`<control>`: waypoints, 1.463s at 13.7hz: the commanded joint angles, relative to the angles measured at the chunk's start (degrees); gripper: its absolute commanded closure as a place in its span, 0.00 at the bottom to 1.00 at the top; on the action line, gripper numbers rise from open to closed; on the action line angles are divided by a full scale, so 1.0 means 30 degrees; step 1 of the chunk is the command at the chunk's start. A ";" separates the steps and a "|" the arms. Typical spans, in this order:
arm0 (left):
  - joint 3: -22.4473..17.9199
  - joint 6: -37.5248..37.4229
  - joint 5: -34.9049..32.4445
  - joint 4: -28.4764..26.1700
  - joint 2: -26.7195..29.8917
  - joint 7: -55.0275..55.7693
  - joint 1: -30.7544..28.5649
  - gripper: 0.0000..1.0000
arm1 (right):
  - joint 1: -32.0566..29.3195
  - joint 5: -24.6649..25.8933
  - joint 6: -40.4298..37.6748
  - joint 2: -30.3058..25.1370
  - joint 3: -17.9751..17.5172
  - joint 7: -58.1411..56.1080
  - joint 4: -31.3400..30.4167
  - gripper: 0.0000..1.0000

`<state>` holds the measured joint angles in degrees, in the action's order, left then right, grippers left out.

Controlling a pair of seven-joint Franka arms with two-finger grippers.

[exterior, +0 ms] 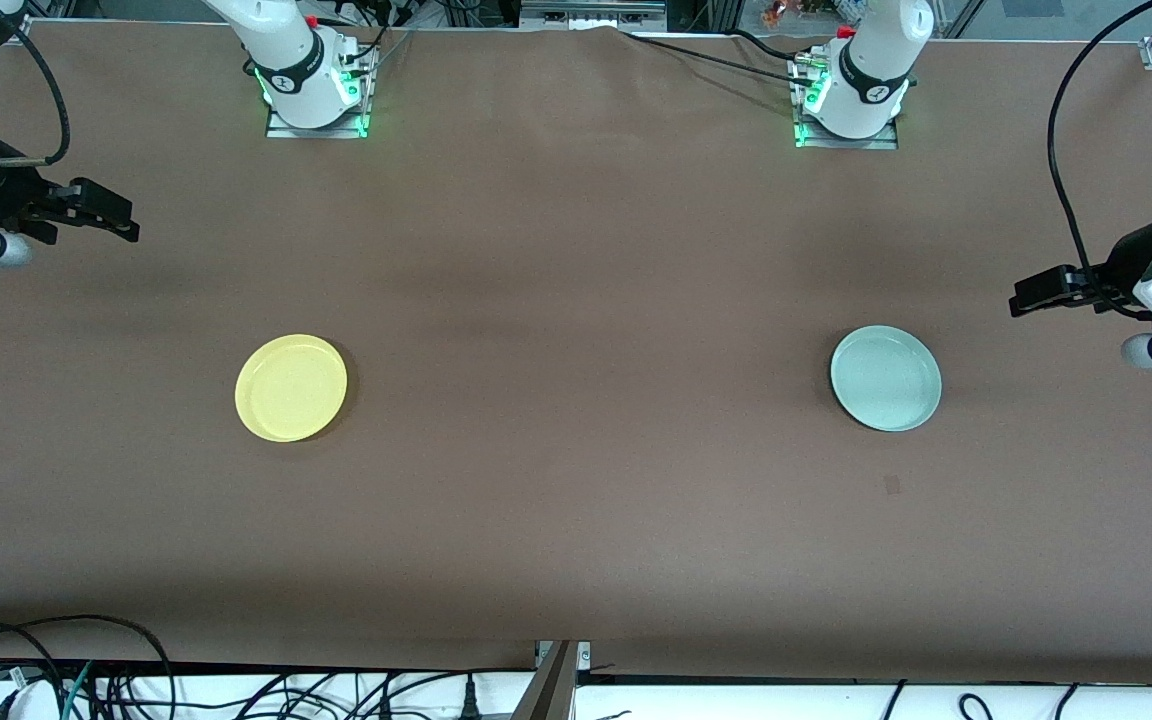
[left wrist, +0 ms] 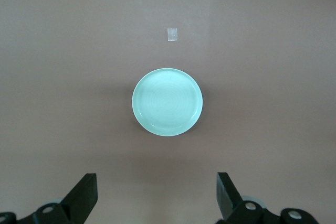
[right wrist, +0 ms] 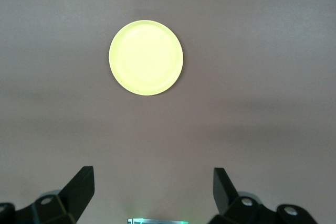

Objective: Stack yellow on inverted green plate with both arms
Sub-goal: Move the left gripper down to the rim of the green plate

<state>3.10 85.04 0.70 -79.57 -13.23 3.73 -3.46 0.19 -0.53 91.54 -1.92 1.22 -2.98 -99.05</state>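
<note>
- Yellow plate (exterior: 291, 388) lies on the counter (exterior: 576, 300) toward the right arm's end; green plate (exterior: 885, 378) toward the left arm's end, well apart.
- Left gripper (exterior: 1036, 293) and right gripper (exterior: 106, 212) hover at those end edges, jaws wide open, empty.

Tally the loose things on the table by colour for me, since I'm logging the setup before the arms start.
Yellow plate: 1
Green plate: 1
Small tape patch on the table: 1
Total: 3
</note>
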 commanded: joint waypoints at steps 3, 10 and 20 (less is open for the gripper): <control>-0.0097 0.0043 0.0352 -0.0489 0.0689 0.0162 0.0070 0.00 | -0.0153 -0.0290 -0.0219 0.0171 -0.0056 0.0113 0.0468 0.00; -0.0156 0.5016 0.0351 -0.3675 0.0369 -0.0190 -0.0719 0.00 | -0.0153 -0.0261 -0.0219 0.0171 -0.0085 0.0113 0.0468 0.00; -0.0214 1.1989 0.1784 -0.7517 -0.3202 -0.4079 -0.2301 0.00 | -0.0153 -0.0290 -0.0336 0.0171 -0.0085 0.0113 0.0468 0.00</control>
<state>2.34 116.91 2.86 -100.07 -21.25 -3.59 -8.86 0.19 -0.53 91.57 -1.91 1.23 -2.98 -98.96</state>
